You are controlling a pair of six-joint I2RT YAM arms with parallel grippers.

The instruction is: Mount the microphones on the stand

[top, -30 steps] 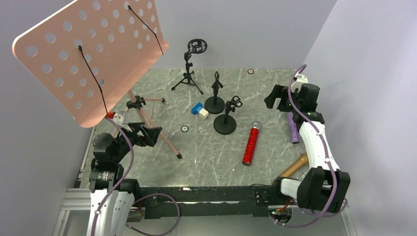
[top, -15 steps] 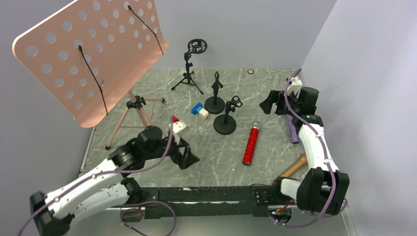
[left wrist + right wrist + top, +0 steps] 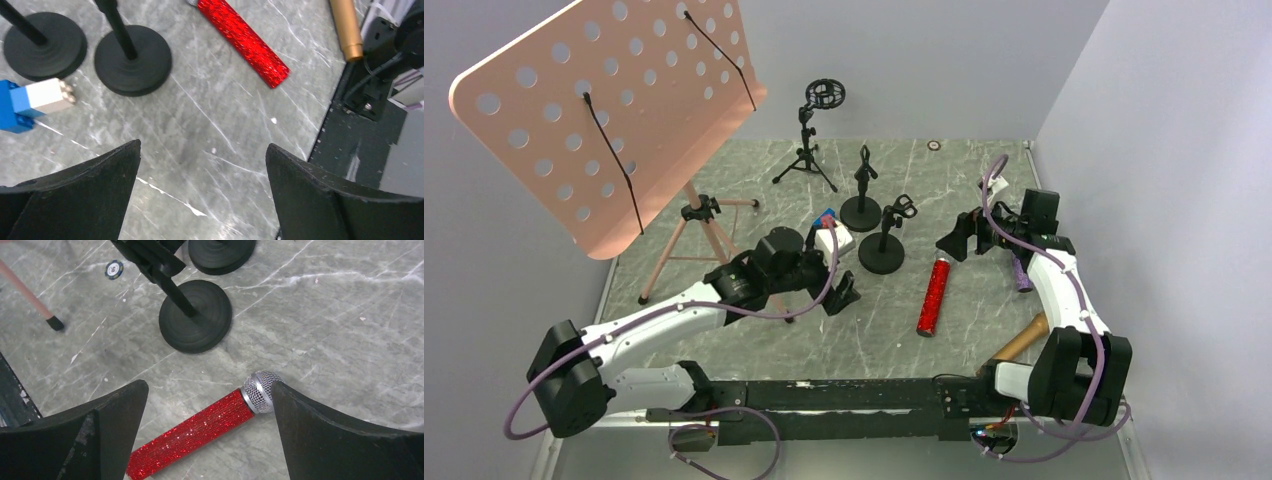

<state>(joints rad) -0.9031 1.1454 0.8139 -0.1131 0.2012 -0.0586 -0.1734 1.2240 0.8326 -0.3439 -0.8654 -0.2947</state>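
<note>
Red mic [image 3: 932, 297], from above, lies flat on the tabletop [image 3: 854, 340] near the stands [image 3: 883, 255]; purple mic [image 3: 1022, 272] and gold mic [image 3: 1024, 337] lie right. Left wrist: we see the left end effector [image 3: 202, 147] gaping wide. Right wrist: right end effector [image 3: 209, 387] wide above red mic, not touching its grille [image 3: 260, 390].

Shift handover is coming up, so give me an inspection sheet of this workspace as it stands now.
Surface: grey marble table, white veins.
Job's things: red microphone, purple microphone and gold microphone lying flat, none on a stand; two round-base stands and a tripod stand upright.
Clutter: blue-white block, small disc.
Grippers: left gripper open, empty; right gripper open above the red microphone's grille.
Cables: purple cables run along both arms.
Surroundings: pink music stand at left; plain walls.
</note>
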